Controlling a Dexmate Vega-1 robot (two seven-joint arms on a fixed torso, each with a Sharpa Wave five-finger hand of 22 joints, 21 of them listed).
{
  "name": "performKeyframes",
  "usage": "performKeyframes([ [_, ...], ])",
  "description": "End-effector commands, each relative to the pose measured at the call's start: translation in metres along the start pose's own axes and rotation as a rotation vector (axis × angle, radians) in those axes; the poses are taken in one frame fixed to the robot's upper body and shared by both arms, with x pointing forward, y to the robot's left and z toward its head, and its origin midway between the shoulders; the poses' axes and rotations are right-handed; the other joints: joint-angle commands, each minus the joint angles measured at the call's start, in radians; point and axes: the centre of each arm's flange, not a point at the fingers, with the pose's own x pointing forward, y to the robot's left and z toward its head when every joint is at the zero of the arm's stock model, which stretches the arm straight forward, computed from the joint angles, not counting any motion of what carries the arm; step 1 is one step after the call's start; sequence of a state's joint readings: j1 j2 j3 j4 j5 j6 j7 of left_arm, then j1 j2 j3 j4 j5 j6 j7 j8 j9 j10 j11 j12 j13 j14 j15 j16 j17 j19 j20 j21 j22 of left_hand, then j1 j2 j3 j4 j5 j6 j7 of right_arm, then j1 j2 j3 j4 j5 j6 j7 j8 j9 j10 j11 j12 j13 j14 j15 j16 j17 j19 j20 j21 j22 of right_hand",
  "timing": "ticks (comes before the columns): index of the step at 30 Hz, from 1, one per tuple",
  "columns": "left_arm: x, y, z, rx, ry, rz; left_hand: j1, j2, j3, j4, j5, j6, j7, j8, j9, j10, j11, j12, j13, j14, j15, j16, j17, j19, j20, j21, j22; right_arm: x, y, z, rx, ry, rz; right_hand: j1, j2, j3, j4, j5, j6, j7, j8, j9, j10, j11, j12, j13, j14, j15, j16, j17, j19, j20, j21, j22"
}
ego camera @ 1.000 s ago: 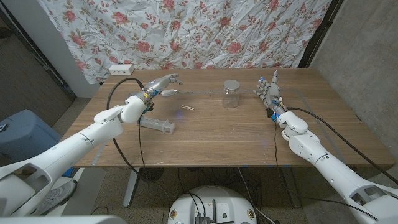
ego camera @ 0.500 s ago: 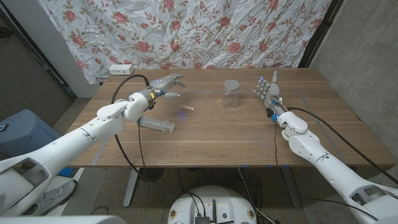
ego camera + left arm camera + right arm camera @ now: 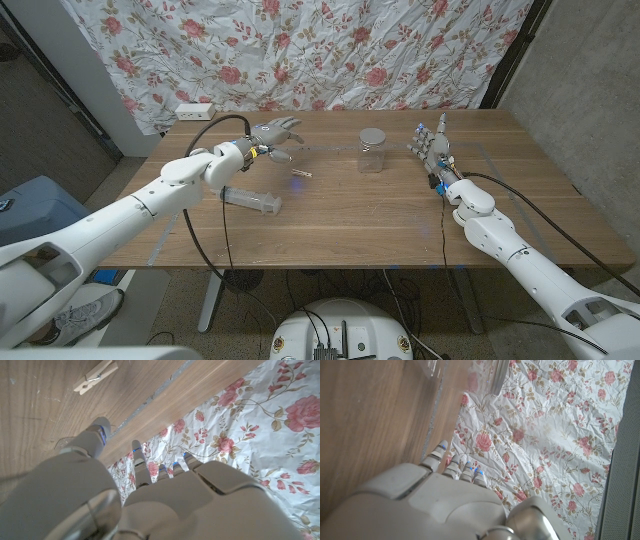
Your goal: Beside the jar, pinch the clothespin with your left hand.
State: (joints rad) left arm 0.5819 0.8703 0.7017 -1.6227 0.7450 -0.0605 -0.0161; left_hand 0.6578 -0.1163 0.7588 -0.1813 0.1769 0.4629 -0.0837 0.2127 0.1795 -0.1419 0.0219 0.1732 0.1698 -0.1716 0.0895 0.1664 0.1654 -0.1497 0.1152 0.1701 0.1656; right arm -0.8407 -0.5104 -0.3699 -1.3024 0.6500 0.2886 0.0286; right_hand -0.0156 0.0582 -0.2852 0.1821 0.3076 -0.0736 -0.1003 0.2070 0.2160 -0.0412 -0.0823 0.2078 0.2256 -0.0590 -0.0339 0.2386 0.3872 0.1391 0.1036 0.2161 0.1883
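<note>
Clear jar [image 3: 372, 150] with a grey lid upright on the wooden table [image 3: 400, 220], toward the far middle; contents not discernible, nothing plainly inside. No readable label on it. Part of its glass wall blurred at the edge of the right wrist view [image 3: 431, 367]. Syringe-like clear tube [image 3: 252, 199] lying on the table near the left forearm; markings too small to read. White power strip [image 3: 193, 110] at the table's far left corner, no legible writing. Floral cloth [image 3: 300, 50] hanging behind.

Clothespin [image 3: 302, 172] lying flat on the wood, left of the jar and apart from it; seen also in the left wrist view [image 3: 95, 376], pale wood with a wire spring. Left hand [image 3: 274, 133] raised over the table, fingers spread and gently curled, holding nothing; clothespin just ahead of and below the fingertips, not touched. Right hand [image 3: 431, 143] raised over the table right of the jar, fingers straight and about level, empty.
</note>
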Motion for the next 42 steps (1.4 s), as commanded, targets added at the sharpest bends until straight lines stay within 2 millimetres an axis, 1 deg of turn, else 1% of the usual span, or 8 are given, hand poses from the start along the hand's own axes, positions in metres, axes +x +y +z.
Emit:
performKeyframes([
  [1,0.011,0.007,0.004,0.088,0.009,-0.066,0.018,-0.002,-0.005,-0.001,-0.001,0.006,0.003,0.0,0.001,-0.02,0.006,0.001,0.005,-0.065,0.011,0.0,0.005,-0.026,0.007,-0.002,0.003,0.0,0.0,0.0,0.0,0.0,0.0,-0.001,0.07,-0.005,0.0,0.005,-0.003,-0.007,0.006,0.002,0.001,-0.008,0.007,0.002,-0.009,-0.035,0.006,0.003,0.006,0.002,0.004,0.005],
  [10,0.02,0.008,0.008,0.128,0.041,-0.12,0.029,-0.002,-0.012,0.0,-0.001,0.001,0.01,-0.004,0.001,-0.041,0.013,0.004,0.005,-0.092,0.023,0.001,0.005,-0.068,0.028,-0.003,0.003,0.0,0.0,0.0,0.0,0.0,0.0,-0.001,0.07,-0.005,0.0,0.005,-0.003,-0.007,0.006,0.002,0.001,-0.007,0.007,0.002,-0.01,-0.035,0.006,0.003,0.006,0.001,0.004,0.005],
  [24,0.024,0.01,0.011,0.112,0.062,-0.196,0.034,-0.003,-0.018,0.002,-0.002,0.0,0.022,-0.006,0.001,-0.052,0.019,0.006,0.005,-0.111,0.026,0.002,0.006,-0.083,0.034,0.001,0.004,0.0,0.0,0.0,0.0,0.0,0.0,-0.001,0.071,-0.005,0.0,0.005,-0.003,-0.007,0.006,0.002,0.001,-0.007,0.007,0.002,-0.01,-0.036,0.006,0.003,0.006,0.001,0.004,0.005],
  [34,0.021,0.01,0.008,0.112,0.076,-0.201,0.032,-0.012,-0.031,0.003,-0.005,0.01,-0.001,-0.003,0.0,-0.06,0.002,0.008,0.005,-0.118,0.021,0.006,0.006,-0.088,0.029,0.006,0.004,0.0,0.0,0.0,0.0,0.0,0.0,-0.001,0.07,-0.005,0.0,0.005,-0.002,-0.008,0.006,0.002,0.001,-0.007,0.007,0.002,-0.011,-0.036,0.006,0.003,0.007,0.001,0.004,0.005],
  [36,0.021,0.008,0.006,0.11,0.081,-0.204,0.031,-0.016,-0.035,0.003,-0.005,0.016,-0.004,-0.001,0.0,-0.059,-0.006,0.01,0.005,-0.118,0.019,0.007,0.006,-0.087,0.029,0.008,0.004,0.0,0.0,0.0,0.0,0.0,0.0,-0.001,0.07,-0.005,0.0,0.005,-0.002,-0.008,0.006,0.002,0.001,-0.007,0.007,0.002,-0.009,-0.036,0.006,0.003,0.006,0.001,0.004,0.005],
  [37,0.02,0.008,0.006,0.111,0.085,-0.204,0.029,-0.02,-0.039,0.003,-0.005,0.02,-0.008,0.001,0.0,-0.057,-0.018,0.011,0.005,-0.116,0.017,0.009,0.006,-0.082,0.029,0.01,0.004,0.0,0.0,0.0,0.0,0.0,0.0,-0.001,0.07,-0.005,0.0,0.005,-0.002,-0.008,0.006,0.002,0.001,-0.007,0.007,0.002,-0.009,-0.036,0.006,0.003,0.007,0.002,0.004,0.005],
  [38,0.02,0.007,0.005,0.111,0.089,-0.198,0.028,-0.025,-0.045,0.003,-0.005,0.029,-0.023,0.003,0.0,-0.057,-0.029,0.012,0.004,-0.112,0.01,0.011,0.006,-0.079,0.028,0.012,0.004,0.0,0.0,0.0,0.0,0.0,0.0,-0.001,0.07,-0.005,0.0,0.005,-0.002,-0.008,0.006,0.002,0.0,-0.007,0.007,0.002,-0.009,-0.036,0.006,0.003,0.007,0.001,0.004,0.005],
  [42,0.02,0.005,0.005,0.102,0.092,-0.173,0.025,-0.033,-0.056,0.003,-0.005,0.041,-0.036,0.006,-0.001,-0.05,-0.046,0.016,0.004,-0.104,0.003,0.015,0.006,-0.065,0.026,0.018,0.004,0.0,0.0,0.0,0.0,0.0,0.0,-0.001,0.071,-0.005,0.0,0.005,-0.003,-0.008,0.006,0.002,0.0,-0.006,0.007,0.002,-0.009,-0.035,0.006,0.003,0.006,0.001,0.004,0.005],
])
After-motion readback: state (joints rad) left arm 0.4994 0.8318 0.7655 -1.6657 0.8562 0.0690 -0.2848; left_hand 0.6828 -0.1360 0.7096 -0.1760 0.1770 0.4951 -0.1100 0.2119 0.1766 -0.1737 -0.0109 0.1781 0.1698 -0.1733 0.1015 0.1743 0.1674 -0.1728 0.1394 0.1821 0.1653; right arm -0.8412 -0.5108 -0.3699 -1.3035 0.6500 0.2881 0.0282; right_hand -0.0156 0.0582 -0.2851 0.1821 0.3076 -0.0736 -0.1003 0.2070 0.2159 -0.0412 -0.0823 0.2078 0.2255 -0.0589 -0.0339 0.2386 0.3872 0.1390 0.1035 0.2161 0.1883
